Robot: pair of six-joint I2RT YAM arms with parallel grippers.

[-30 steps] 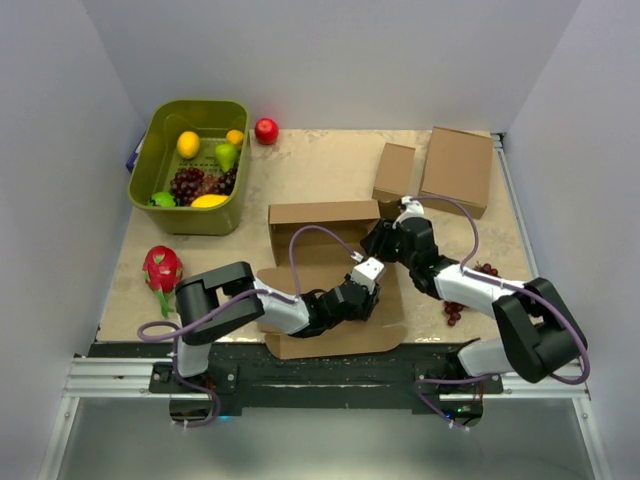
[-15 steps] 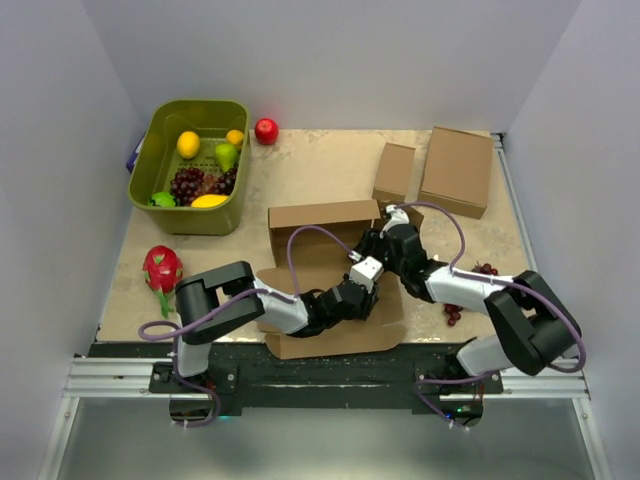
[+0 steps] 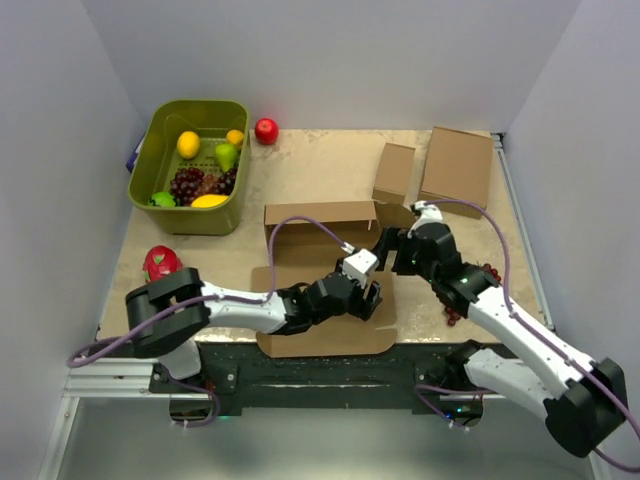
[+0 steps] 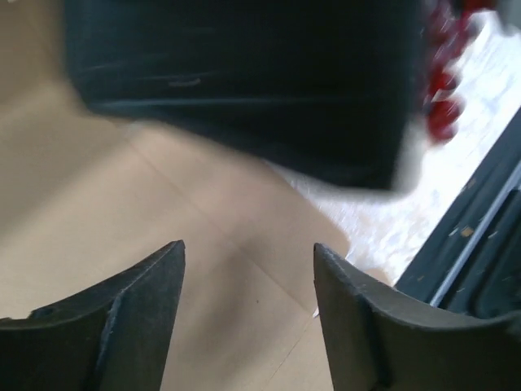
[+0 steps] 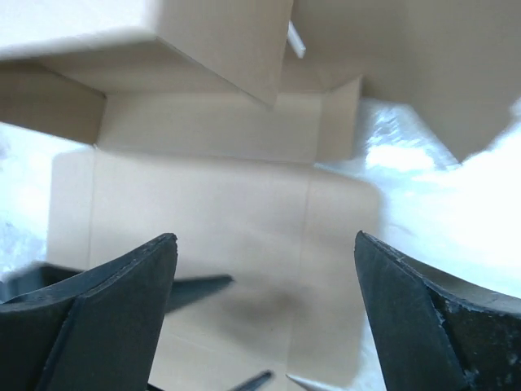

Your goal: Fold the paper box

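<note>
The paper box lies at the table's middle front, its back wall upright and a flat front panel reaching the near edge. My left gripper is open and empty, low over the panel's right part; in the left wrist view cardboard shows between its fingers. My right gripper is open and empty at the box's right end, just beyond the left gripper. In the right wrist view it hovers over a flat flap, with the box's folded walls above.
A green basket of fruit stands back left, a red apple beside it. A dragon fruit lies at the left. A small narrow brown box and a medium flat brown box sit back right. Grapes lie under the right arm.
The right arm has swung right and drawn back a little from the box's right end. The left arm's elbow has moved left. The box has shifted slightly left.
</note>
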